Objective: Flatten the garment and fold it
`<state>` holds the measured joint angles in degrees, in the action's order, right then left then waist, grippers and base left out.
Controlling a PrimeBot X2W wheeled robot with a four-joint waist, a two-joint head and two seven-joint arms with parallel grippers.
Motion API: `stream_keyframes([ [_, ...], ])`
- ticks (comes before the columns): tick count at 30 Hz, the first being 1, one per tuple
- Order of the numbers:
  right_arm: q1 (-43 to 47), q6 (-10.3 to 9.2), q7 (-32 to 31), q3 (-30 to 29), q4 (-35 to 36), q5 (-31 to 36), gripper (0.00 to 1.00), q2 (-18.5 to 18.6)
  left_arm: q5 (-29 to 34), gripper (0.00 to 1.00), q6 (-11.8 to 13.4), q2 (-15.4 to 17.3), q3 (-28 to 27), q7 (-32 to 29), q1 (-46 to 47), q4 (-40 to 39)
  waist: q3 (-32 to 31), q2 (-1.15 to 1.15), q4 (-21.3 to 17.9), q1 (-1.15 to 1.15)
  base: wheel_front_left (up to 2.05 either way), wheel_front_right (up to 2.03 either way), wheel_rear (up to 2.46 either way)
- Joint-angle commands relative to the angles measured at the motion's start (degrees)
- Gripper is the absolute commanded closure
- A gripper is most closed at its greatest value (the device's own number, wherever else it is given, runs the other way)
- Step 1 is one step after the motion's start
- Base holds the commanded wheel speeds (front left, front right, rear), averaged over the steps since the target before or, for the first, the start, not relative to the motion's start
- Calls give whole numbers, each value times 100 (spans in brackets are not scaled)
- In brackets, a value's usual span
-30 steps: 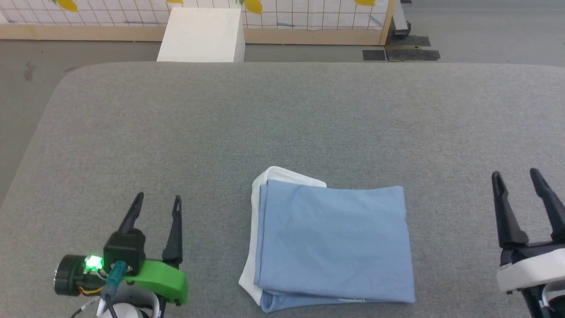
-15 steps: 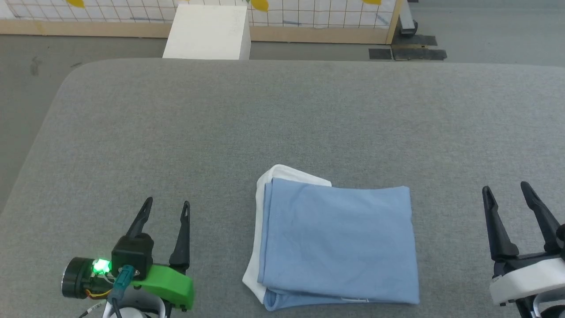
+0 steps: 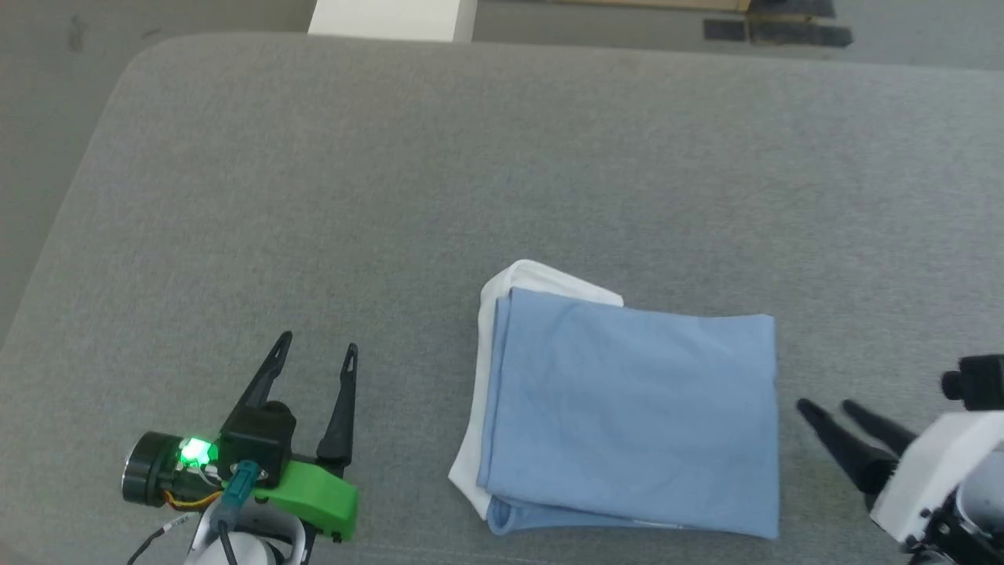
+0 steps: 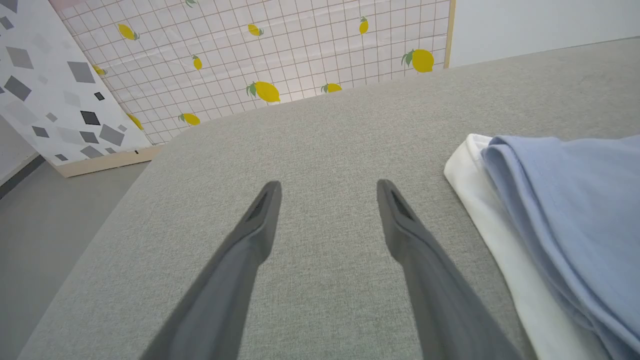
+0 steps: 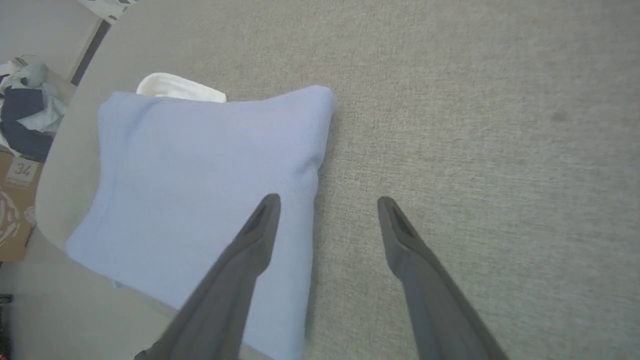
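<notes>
You're seeing the garment (image 3: 627,408) lying folded on the table (image 3: 392,196) around 5 o'clock. Your left gripper (image 3: 318,342) is sitting at 7 o'clock, your right gripper (image 3: 823,405) at 4, just beside the garment — both gaping wide, gripping nothing.

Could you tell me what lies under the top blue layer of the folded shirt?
A white layer shows beneath the shirt along its left edge; whatever else lies underneath is covered.
</notes>
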<state>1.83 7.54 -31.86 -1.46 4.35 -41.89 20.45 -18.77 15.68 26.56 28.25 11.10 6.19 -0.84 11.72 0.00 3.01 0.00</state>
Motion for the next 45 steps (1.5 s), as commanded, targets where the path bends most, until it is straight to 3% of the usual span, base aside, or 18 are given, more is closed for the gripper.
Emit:
stream_keyframes([
  [1,-181,-5,-332,-25,-99,-294,0,-145,82,0,-6,30,2,4,131,-15,236,0,209,0,0,0,0],
  [4,-383,-5,-802,-69,-275,-517,0,-295,106,0,-20,11,40,1,202,14,345,0,318,0,0,0,0],
  [9,-613,-5,-1288,66,-690,-261,0,-448,140,0,-45,-55,116,3,345,85,479,0,486,0,0,0,0],
  [17,-815,-5,-1498,379,-1109,68,0,-777,153,0,-30,-133,172,54,441,188,561,0,638,0,0,0,0],
  [18,-822,-5,-1519,430,-1147,119,51,-784,152,0,-29,-135,176,60,440,198,559,0,642,0,0,0,0],
  [20,-844,-5,-1503,503,-1206,201,100,-795,149,0,-24,-138,184,72,438,221,549,0,644,0,0,0,0],
  [26,-925,-5,-1274,687,-1193,416,100,-616,111,0,-17,-168,207,86,437,293,396,0,573,0,0,0,0],
  [31,-1149,-5,-979,966,-876,703,100,-127,44,0,-82,-255,288,94,450,371,216,0,353,0,0,0,0],
  [36,-1669,-5,-869,1812,-424,1231,100,711,-56,0,-84,-380,344,106,382,434,214,0,-235,0,0,0,0],
  [40,-2456,-5,-771,2684,-158,1666,100,1610,-78,0,-150,-429,434,110,393,372,451,0,-883,0,0,0,0],
  [45,-3306,-5,-541,3284,-239,1874,100,2420,-68,0,-171,-417,431,106,528,254,812,0,-1498,0,0,0,0],
])
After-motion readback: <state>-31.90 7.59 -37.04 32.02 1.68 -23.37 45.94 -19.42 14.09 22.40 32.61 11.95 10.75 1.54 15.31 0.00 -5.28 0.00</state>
